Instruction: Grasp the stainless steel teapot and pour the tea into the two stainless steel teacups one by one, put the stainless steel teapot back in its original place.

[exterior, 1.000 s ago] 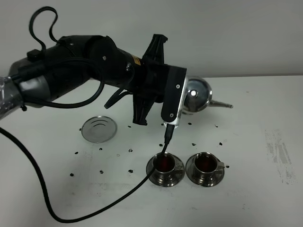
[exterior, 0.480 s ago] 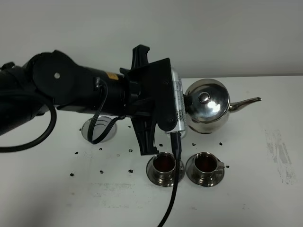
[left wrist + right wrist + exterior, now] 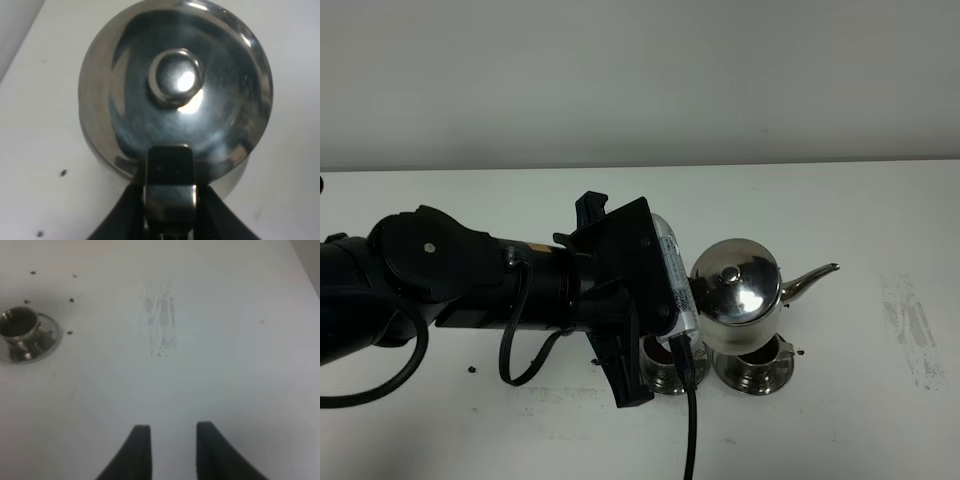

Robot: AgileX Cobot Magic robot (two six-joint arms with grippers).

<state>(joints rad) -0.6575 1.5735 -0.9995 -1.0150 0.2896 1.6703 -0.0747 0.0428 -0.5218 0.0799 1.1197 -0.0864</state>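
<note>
Left gripper (image 3: 169, 212) clamped on the loop handle (image 3: 169, 192) of the stainless steel teapot (image 3: 738, 296), both dark fingers pressed against the handle's sides, as the left wrist view shows. The pot is held upright in the air, lid knob (image 3: 175, 77) on top and spout (image 3: 807, 279) pointing to the right of the exterior high view. It hangs directly over the two stainless steel teacups (image 3: 752, 362), hiding much of them; the saucer rims and part of each cup (image 3: 665, 362) show beneath it. Dark red tea is visible in the cups, and none runs from the spout. Level carriage suggests transport, not pouring, towards the front of the table. Dark specks (image 3: 472, 369) dot the white table (image 3: 880, 220) near the cups.

Right gripper (image 3: 170, 450) hangs idle with a narrow gap between its fingers, holding nothing, above bare table with a scuffed patch (image 3: 161, 320); one cup (image 3: 22, 332) lies well apart from it. Open surface surrounds the cups on the right and rear; the table's far edge meets the wall behind.
</note>
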